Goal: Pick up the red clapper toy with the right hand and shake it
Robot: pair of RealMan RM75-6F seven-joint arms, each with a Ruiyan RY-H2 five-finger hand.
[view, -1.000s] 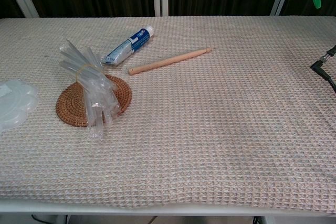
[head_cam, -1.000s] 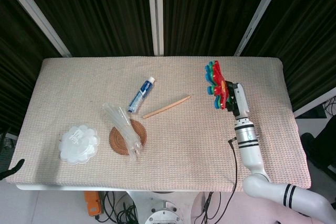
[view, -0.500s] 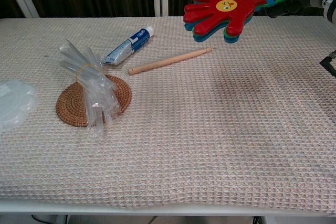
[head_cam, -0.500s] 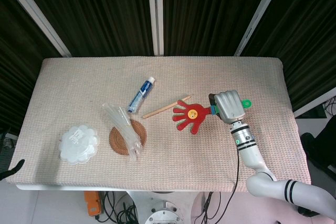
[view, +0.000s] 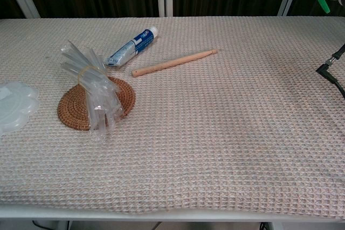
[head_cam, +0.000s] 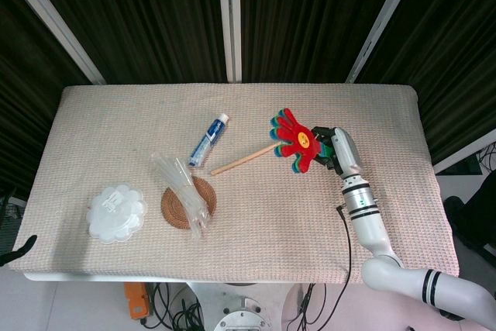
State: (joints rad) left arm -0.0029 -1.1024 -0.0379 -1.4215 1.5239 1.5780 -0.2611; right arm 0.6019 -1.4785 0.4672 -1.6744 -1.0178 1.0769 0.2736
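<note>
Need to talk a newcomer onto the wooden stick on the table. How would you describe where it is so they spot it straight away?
Start at the woven table cloth and find the blue and white tube near the middle. The wooden stick lies just right of the tube, slanting up toward the red clapper toy held by the right hand. It is the only plain, pale wooden rod there.

The head view looks steeply down on the whole table [head_cam: 256, 230] from above; the chest view faces across it, low and near, sharing its cloth-covered top.

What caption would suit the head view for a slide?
Right hand holds the red clapper toy raised above the table, beside a wooden stick and toothpaste tube.
</note>
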